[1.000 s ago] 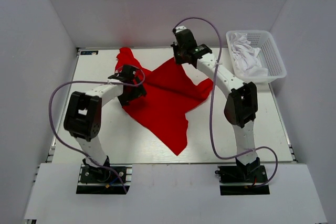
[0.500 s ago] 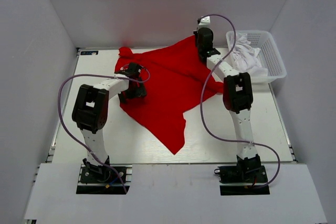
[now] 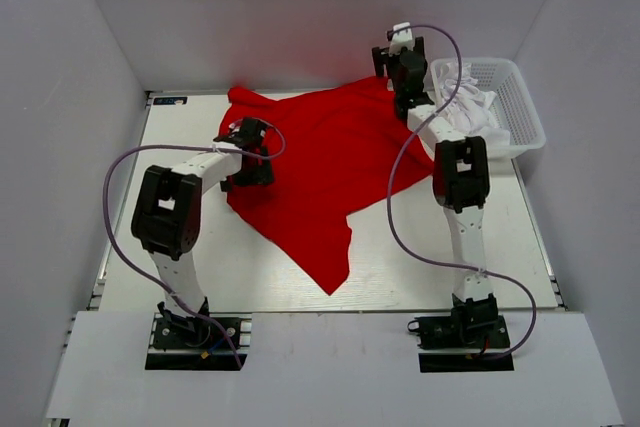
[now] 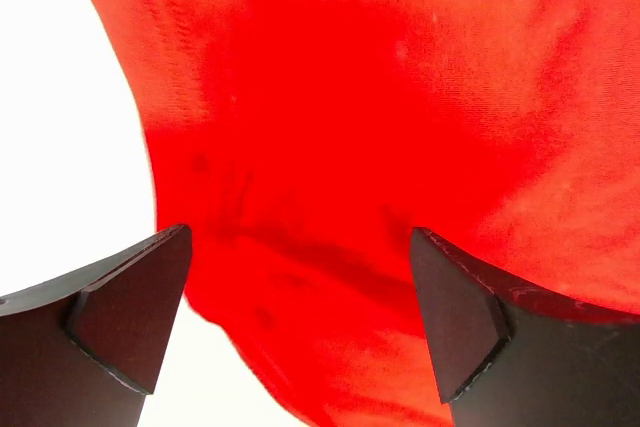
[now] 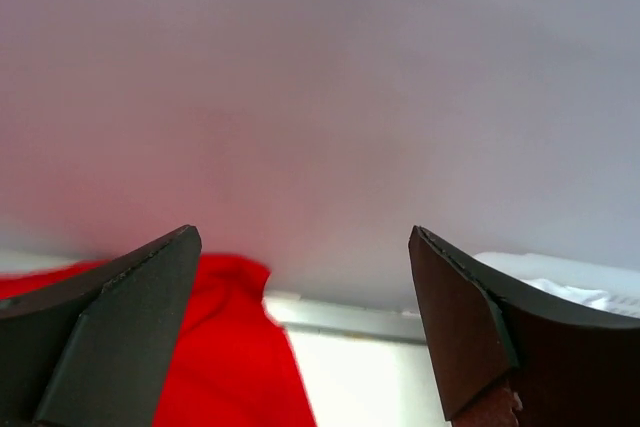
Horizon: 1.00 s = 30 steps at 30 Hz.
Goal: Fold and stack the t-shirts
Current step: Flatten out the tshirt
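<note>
One red t-shirt (image 3: 320,167) lies spread and rumpled across the table (image 3: 213,245), from the far-left corner toward the middle of the near edge. White t-shirts (image 3: 470,102) sit heaped in the basket (image 3: 525,107) at the far-right corner. The left gripper (image 4: 300,237) hovers over the red shirt's left border, fingers spread, grasping nothing. The right gripper (image 5: 305,237) hangs raised at the far edge, likewise spread and empty. Such light, limp cloth will probably drag and bunch, so pinch it at hems or corners.
</note>
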Tool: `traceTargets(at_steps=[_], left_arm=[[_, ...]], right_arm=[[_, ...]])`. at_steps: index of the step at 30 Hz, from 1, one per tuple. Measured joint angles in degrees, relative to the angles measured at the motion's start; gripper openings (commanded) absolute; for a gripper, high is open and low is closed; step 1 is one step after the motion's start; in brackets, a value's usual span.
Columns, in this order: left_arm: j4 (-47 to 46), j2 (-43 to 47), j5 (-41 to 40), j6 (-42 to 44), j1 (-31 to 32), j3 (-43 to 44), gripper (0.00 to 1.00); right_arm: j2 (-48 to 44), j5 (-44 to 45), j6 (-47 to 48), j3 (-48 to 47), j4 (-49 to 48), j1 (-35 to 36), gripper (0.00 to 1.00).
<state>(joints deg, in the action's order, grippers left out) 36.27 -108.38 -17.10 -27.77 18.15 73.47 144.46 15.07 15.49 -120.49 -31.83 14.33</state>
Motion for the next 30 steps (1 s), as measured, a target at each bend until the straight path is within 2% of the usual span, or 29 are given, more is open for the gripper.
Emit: traceTargets(at_steps=[3, 6, 10, 13, 15, 19, 23, 30], left_arm=[[0.92, 2.6, -0.96, 0.85, -0.39, 0.2, 1.0], [1.6, 6.23, -1.31, 1.18, -0.87, 1.33, 1.0], [0.55, 9.68, 1.64, 0.63, -0.96, 3.08, 1.0], [-0.59, 10.01, 6.25, -0.66, -0.61, 4.83, 1.0], [-1.53, 10.27, 9.25, -1.11, -0.46, 4.96, 1.0], [-2.08, 12.39, 12.22, -1.84, -0.26, 3.04, 1.0], [-1.75, 18.64, 12.07, -3.08, -0.26, -4.13, 1.0], [0.63, 29.94, 11.78, -4.76, -0.28, -12.72, 1.0]], right_arm=[[-9.53, -3.39, -1.42, 4.33, 8.96, 0.76, 0.9], [-20.55, -8.24, -7.19, 8.31, 18.86, 1.57, 0.9], [-38.36, -14.6, -16.59, 24.17, 25.11, 2.8, 0.9], [-45.72, -18.12, -22.03, 35.39, 28.79, 3.63, 0.9], [-45.59, -18.8, -24.59, 39.98, 32.61, 4.68, 0.9], [-38.95, -18.88, -27.43, 44.22, 41.83, 7.41, 0.9], [-35.69, -18.71, -29.05, 46.84, 48.06, 10.6, 0.9], [-35.5, -18.86, -33.33, 50.21, 46.64, 14.62, 0.9]])
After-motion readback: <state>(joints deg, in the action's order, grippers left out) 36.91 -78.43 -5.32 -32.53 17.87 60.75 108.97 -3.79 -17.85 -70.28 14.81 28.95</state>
